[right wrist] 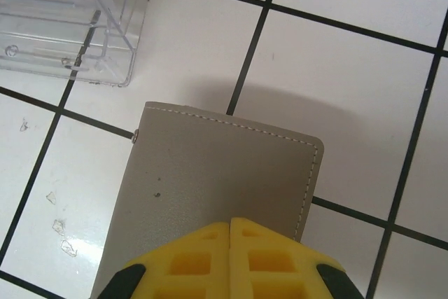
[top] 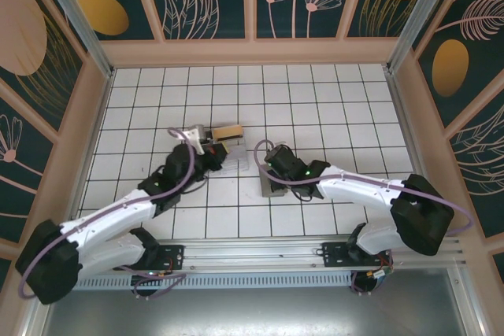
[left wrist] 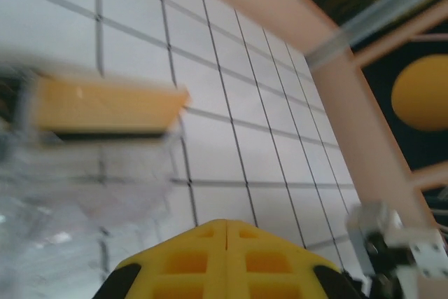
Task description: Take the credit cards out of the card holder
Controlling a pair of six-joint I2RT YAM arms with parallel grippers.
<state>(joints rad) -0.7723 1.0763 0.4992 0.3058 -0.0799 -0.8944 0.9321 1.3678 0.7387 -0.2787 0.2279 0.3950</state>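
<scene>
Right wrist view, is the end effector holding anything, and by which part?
Nothing gripped: the right end effector is shut empty over the grey card, which lies on the tiles. Contact cannot be told.

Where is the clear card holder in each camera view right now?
Top external: card holder mid-table, just below an orange slab.
Left wrist: blurred, lower left, under that slab.
Right wrist: top left corner.
Shared landmark: black-lined white tiles.

We see bright, even light throughout. Our left wrist view is blurred; the grey card (right wrist: 217, 187) throws a soft shadow.
</scene>
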